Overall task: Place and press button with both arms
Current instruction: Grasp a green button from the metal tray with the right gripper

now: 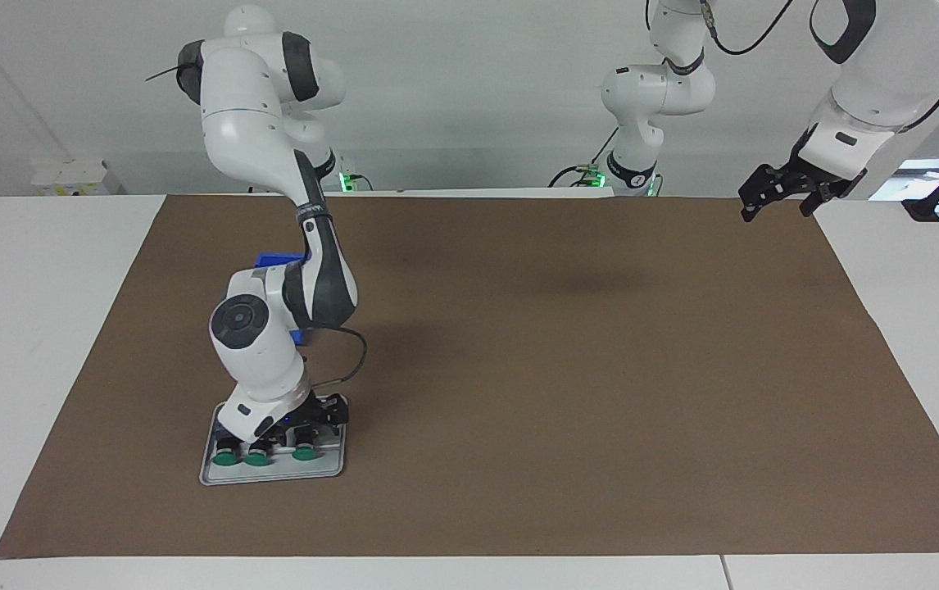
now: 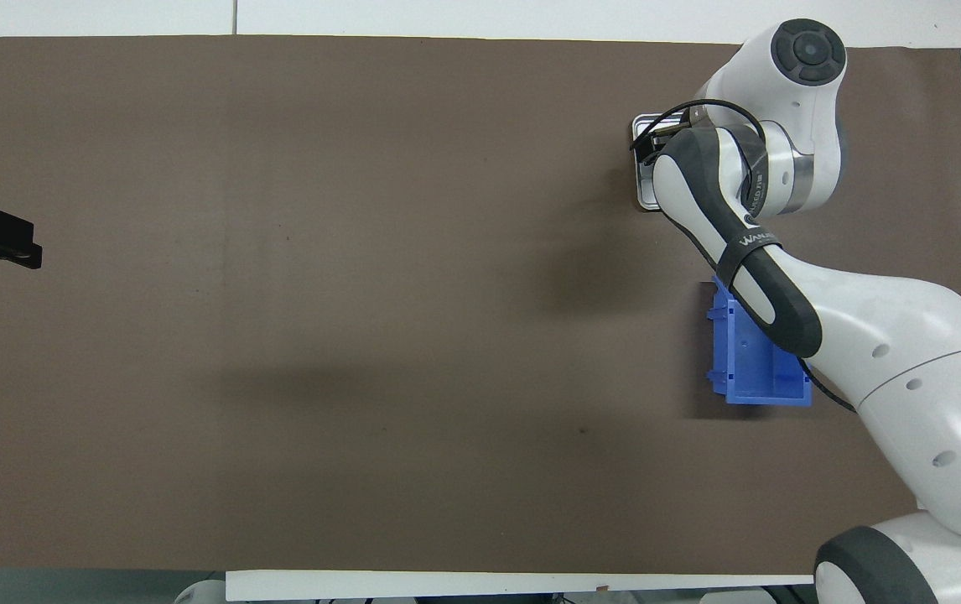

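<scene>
Risk gathers at the right gripper (image 1: pixel 306 426), which hangs low over a small grey tray (image 1: pixel 330 471) with its fingers apart and nothing between them that I can make out. Directly below and just in front of the fingertips stand three buttons with green caps in a row on the tray: one (image 1: pixel 303 451) under the gripper's outer side, one (image 1: pixel 256 458) in the middle, one (image 1: pixel 225 459) under the wrist. They sit close beside each other, so a descent slightly off line could straddle two caps, or one finger could knock a neighbour over. The wrist hides the button bodies in the facing view, and the forearm covers most of the tray in the overhead view, so I cannot tell whether a fingertip already touches a cap. The tray looks light and may slide or lift with a snagged button.

Back along the same arm, a blue bin (image 2: pixel 749 361) lies under the forearm; a low retreat could brush it.

Well apart from all this, at the other end of the brown mat (image 1: pixel 568 369), the left gripper (image 1: pixel 781 197) waits in the air, fingers spread and empty. A badly seated grasp now would spoil the later placing and the press it probably has to make.
</scene>
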